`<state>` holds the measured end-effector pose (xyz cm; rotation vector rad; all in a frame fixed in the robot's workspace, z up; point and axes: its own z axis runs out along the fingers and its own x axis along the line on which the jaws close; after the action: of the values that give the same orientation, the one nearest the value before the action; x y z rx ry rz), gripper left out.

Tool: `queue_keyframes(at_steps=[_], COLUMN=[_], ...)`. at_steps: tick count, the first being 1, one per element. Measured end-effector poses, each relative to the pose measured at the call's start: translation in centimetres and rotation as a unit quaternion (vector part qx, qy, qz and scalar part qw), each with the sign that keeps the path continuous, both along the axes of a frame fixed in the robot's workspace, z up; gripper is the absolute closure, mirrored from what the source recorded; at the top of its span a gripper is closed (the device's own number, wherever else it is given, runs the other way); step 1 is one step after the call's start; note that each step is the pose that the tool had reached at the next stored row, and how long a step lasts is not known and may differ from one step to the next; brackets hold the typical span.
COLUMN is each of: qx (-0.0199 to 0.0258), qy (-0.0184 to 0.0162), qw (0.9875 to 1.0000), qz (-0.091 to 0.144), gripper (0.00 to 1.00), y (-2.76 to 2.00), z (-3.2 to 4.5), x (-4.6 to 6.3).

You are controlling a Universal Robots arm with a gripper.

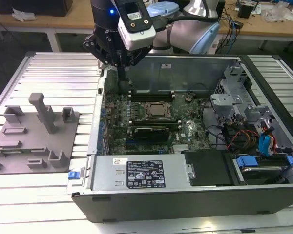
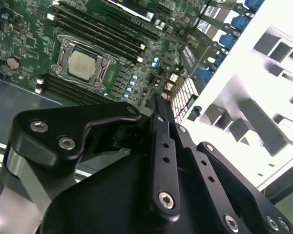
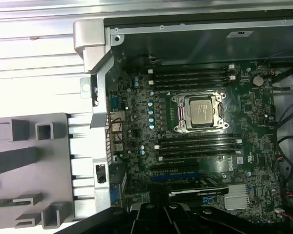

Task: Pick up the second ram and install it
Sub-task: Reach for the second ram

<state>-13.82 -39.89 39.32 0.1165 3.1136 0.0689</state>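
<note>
Hanging over the case [image 1: 195,200] at its far corner on the exterior view's left, my gripper [image 1: 123,77] has its fingers drawn together, with nothing I can make out between them. The board [image 3: 263,122] lies below. I judge the ram [image 3: 190,77] to be seated in the far slot bank, just below and right of my tip, its long axis running left to right. The processor [image 3: 201,111] sits nearer. The tray [image 1: 34,146] lies well left, outside the case.

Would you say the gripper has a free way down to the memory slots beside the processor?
Probably yes: the case lies open, the gripper hangs over its corner, and nothing covers the memory slots flanking the processor.
</note>
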Motion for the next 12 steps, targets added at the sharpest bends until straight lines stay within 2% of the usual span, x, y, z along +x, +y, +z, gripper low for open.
queue_keyframes(at_steps=[9,12], qx=[0.0,0.0], qy=[-0.0005,-0.0005], qw=[1.0,1.0], qz=[0.0,0.0], gripper=[0.92,0.92], y=[0.02,0.03], z=[-0.12,-0.16], x=[-4.6,-5.3])
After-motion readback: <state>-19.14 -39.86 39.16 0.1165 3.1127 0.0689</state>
